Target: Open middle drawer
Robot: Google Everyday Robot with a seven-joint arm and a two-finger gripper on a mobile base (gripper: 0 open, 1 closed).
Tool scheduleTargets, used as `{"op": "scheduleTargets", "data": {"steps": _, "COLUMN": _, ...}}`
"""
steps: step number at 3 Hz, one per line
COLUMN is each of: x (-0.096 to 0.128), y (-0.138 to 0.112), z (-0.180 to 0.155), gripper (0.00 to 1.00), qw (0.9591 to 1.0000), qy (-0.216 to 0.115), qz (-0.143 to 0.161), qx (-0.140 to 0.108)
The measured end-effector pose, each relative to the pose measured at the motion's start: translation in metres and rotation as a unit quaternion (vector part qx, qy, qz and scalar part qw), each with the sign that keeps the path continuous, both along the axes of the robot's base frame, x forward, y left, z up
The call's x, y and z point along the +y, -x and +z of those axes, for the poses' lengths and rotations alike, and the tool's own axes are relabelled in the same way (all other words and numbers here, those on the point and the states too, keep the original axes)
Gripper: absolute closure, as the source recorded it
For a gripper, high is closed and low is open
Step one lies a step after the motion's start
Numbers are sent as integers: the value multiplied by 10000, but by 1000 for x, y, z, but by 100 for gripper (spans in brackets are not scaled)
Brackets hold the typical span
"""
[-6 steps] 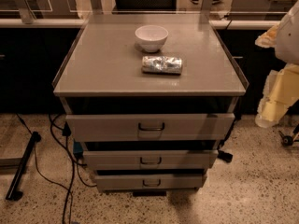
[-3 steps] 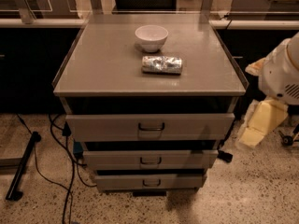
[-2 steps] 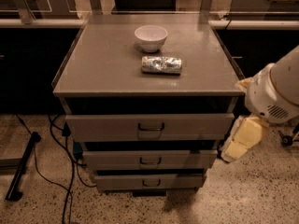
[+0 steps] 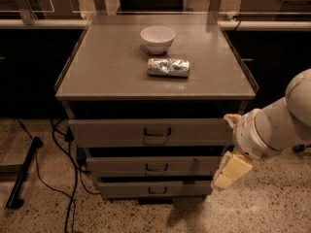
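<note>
A grey metal cabinet holds three drawers. The middle drawer [image 4: 155, 165] is the second one, a low wide flat front with a small dark wire handle [image 4: 156, 168] at its centre. It looks pushed in. My gripper [image 4: 228, 171] comes in from the right on a white arm [image 4: 274, 125]. Its cream-coloured end hangs by the right end of the middle drawer, well right of the handle and not touching it.
The top drawer [image 4: 150, 131] has a larger handle; the bottom drawer [image 4: 155, 189] is the narrowest. On the cabinet top [image 4: 107, 67] stand a white bowl [image 4: 157, 38] and a foil-wrapped roll [image 4: 168, 67]. Black cables [image 4: 63, 178] and a stand base [image 4: 22, 178] lie on the floor at left.
My arm has swung down and leftward from the right edge of the view, bringing the gripper close to the right end of the middle drawer. The drawers have not moved.
</note>
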State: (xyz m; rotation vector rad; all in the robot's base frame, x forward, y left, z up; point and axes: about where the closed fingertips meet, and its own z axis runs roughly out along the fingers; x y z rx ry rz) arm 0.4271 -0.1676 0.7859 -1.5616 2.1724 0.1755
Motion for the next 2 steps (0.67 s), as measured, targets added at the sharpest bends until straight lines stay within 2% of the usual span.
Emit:
{"op": "scheduleTargets", "data": {"steps": 1, "x": 0, "y": 0, "z": 0, "gripper": 0, "qw": 10000, "qy": 3, "qz": 2, "qx": -1}}
{"op": "scheduleTargets", "data": {"steps": 2, "x": -9, "y": -5, "z": -20, "gripper": 0, "qw": 9995, "qy": 271, "qz": 135, "qx": -91}}
